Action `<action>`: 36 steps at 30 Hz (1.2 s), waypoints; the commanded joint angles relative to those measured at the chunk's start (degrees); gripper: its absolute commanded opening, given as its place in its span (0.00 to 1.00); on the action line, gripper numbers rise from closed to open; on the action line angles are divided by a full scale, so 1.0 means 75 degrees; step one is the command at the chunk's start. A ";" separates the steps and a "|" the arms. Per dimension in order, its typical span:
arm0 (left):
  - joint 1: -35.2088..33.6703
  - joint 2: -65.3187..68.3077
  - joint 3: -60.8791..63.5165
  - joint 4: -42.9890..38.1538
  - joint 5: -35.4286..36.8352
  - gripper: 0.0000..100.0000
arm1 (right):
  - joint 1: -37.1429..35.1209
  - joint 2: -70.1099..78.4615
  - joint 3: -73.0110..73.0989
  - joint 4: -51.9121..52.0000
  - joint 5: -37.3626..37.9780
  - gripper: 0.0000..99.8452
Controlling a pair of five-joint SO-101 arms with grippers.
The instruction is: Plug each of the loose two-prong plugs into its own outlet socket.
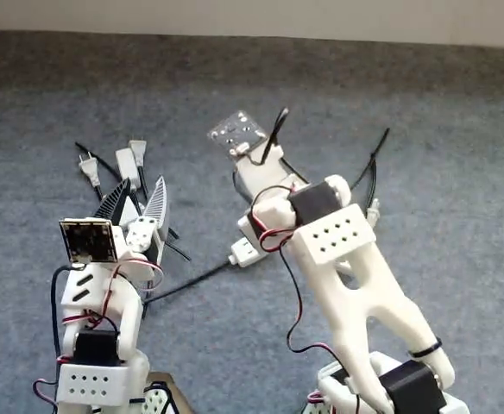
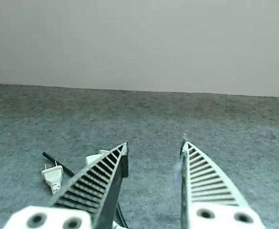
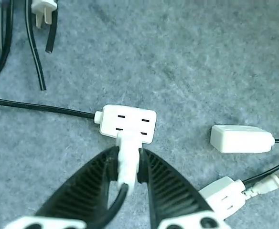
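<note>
My right gripper (image 3: 128, 155) is shut on a white two-prong plug (image 3: 128, 164). The plug's front end is above the near edge of a white outlet block (image 3: 127, 121), and its prongs are hidden. That outlet block (image 1: 245, 250) lies under the right arm, with a black cord running to the left. My left gripper (image 1: 142, 183) (image 2: 154, 143) is open and holds nothing. It hovers near loose white plugs (image 1: 88, 168) (image 2: 52, 175) lying on the carpet. Another loose plug (image 3: 43, 9) lies farther away from the outlet block.
Two more white outlet blocks (image 3: 242, 138) (image 3: 223, 198) lie to one side of the right gripper. One of them has a plug (image 3: 273, 179) beside it. Black cords (image 3: 34, 47) trail across the grey carpet (image 1: 425, 172). A pale wall (image 2: 139, 43) bounds the far side.
</note>
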 commanded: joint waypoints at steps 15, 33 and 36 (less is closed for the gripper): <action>-0.0006 0.0006 0.0147 0.0129 0.0035 0.19 | 0.0440 0.0053 0.1178 -0.1705 0.0492 0.01; -0.0006 0.0006 0.0147 0.0129 0.0035 0.19 | 0.0533 0.1225 0.1084 -0.2034 0.0668 0.01; -0.0006 0.0006 0.0147 0.0129 0.0035 0.19 | 0.0533 0.1225 0.0920 -0.1975 0.0668 0.01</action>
